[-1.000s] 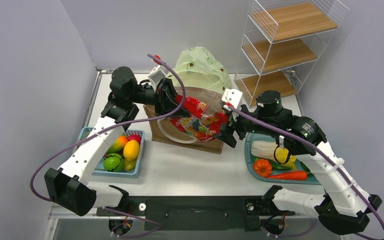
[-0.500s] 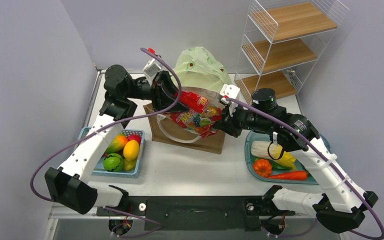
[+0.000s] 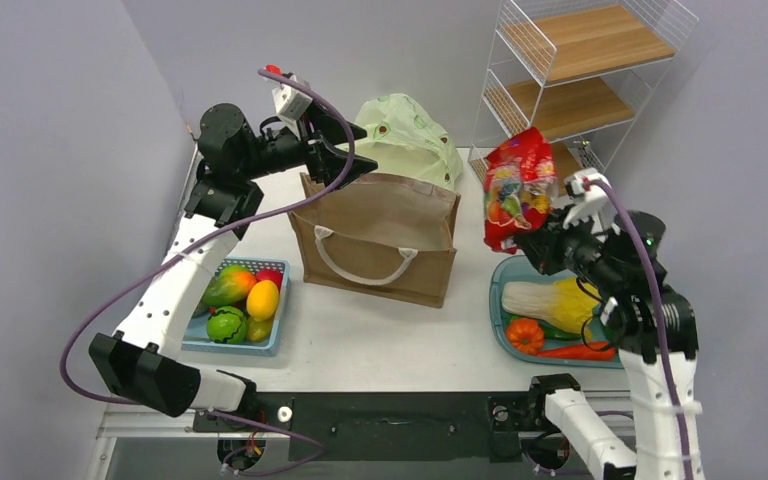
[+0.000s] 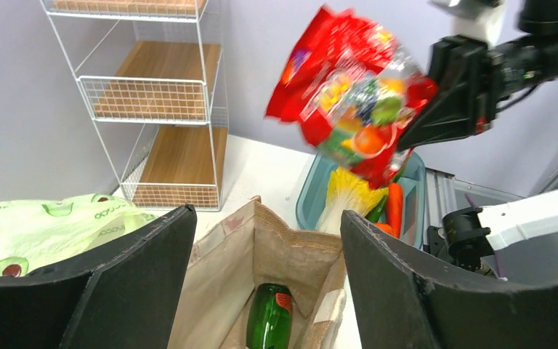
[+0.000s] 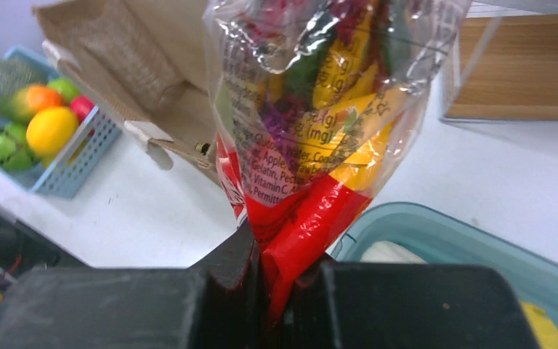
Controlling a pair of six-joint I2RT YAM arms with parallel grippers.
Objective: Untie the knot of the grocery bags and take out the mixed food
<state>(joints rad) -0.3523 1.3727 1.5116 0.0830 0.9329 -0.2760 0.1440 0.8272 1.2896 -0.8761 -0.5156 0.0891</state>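
- White table (image 3: 380,340), shelf (image 3: 570,100) behind.
- Right gripper (image 5: 280,291) pinches the packet (image 3: 515,190) by its corner, high by the tray (image 3: 497,280), probably bound for the shelf.
- Left gripper (image 3: 345,152) gapes over the paper bag (image 3: 380,240); bottle (image 4: 267,316) likely next.

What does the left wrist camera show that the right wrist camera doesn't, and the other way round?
Only left wrist: a dark green bottle inside the brown paper bag, and the crinkly pale green plastic bag. Only right wrist: the blue plastic basket. Both: the paper bag, the teal tray and the red snack packet clamped in the right pincer.
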